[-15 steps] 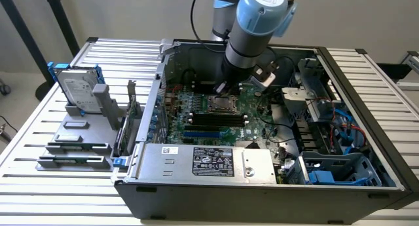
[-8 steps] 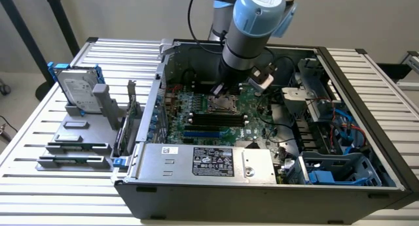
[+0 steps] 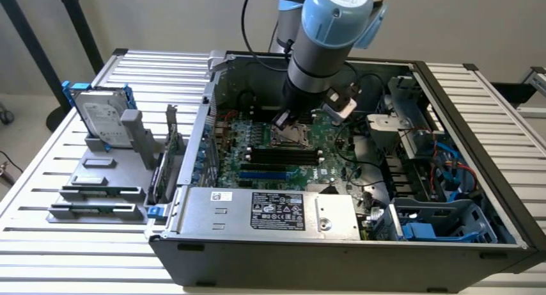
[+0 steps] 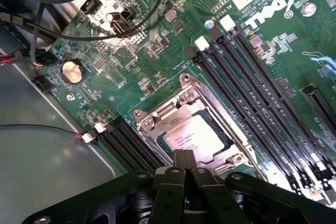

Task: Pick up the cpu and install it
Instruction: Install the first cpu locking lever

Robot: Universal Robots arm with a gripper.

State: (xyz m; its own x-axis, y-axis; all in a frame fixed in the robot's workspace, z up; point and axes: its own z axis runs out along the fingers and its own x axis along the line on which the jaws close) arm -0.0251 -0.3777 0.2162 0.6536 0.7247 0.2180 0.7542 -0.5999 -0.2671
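While the grey and pale-blue robot arm (image 3: 328, 45) reaches down into the open black computer case (image 3: 341, 244), its black gripper (image 4: 184, 162) hangs just above the socket with its fingers pressed together and nothing between them. Directly below the fingertips, the small square cpu with the shiny silver top (image 4: 193, 137) lies flat inside the silver metal socket frame (image 4: 157, 116) on the green motherboard (image 4: 136, 66); whether the tips touch it cannot be told. Black memory slots (image 4: 247, 77) run alongside the socket, and a round silver coin battery (image 4: 73, 71) sits well apart from it. On the exterior view's left, outside the case, a large silver hard drive in a blue bracket (image 3: 101, 119) stands upright on a grey plastic holder (image 3: 98, 192) on the white slatted table (image 3: 51, 244).
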